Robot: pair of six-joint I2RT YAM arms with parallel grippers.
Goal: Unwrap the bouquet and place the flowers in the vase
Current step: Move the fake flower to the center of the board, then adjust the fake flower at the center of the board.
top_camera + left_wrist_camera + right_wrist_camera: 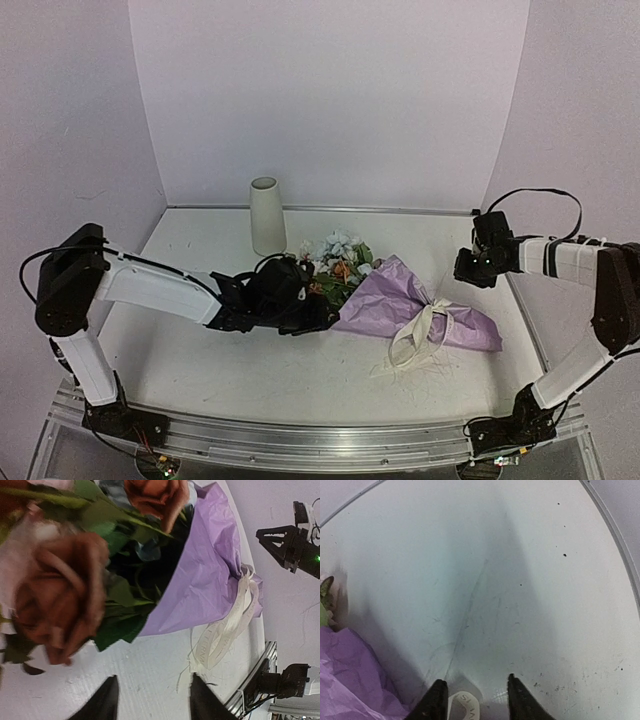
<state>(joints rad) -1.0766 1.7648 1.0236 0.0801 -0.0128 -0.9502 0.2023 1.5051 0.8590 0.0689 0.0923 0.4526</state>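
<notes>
top view / bouquet (400, 305): lies on its side mid-table, wrapped & tied; mouth twd the left-far side, tail twd the right-near side.
top view / flowers (338, 262): heads poke out of the cone mouth; pale blue, orange, cream, green leaves; near the vase, not touching.
top view / vase (267, 215): upright at the far edge of the table (200, 360); off-white, matte, slightly tapered cyl., round mouth.
top view / left tool (320, 316): low, right at the cone mouth beside the flower heads; jaw gap can't be read here.
top view / right tool (468, 268): raised at the right side, well apart from the ribbon bow (425, 330).
top view only: vase, both arms whole, full bouquet length.
left wrist / left tool: two dark fingertips (105, 702) apart, bare table btw them, nothing gripped, so released.
left wrist / rose (60, 595): rust-orange, layered petals, close & blurred; a 2nd one at the top.
left wrist / paper (200, 575): lilac, crinkled, creased cone.
left wrist / ribbon: cream, flat, printed lettering; thin loose strands on the table.
left wrist only: petal detail.
right wrist / right tool: fingertips (436, 700) apart, nothing clamped, so released; a cream ribbon loop shows in the gap, contact can't be told.
right wrist / table: white, scuffed, dark specks, faint scratch line, curved rim.
right wrist / paper: lilac corner lower left, leaf tip at the left edge.
right wrist only: table wear.
</notes>
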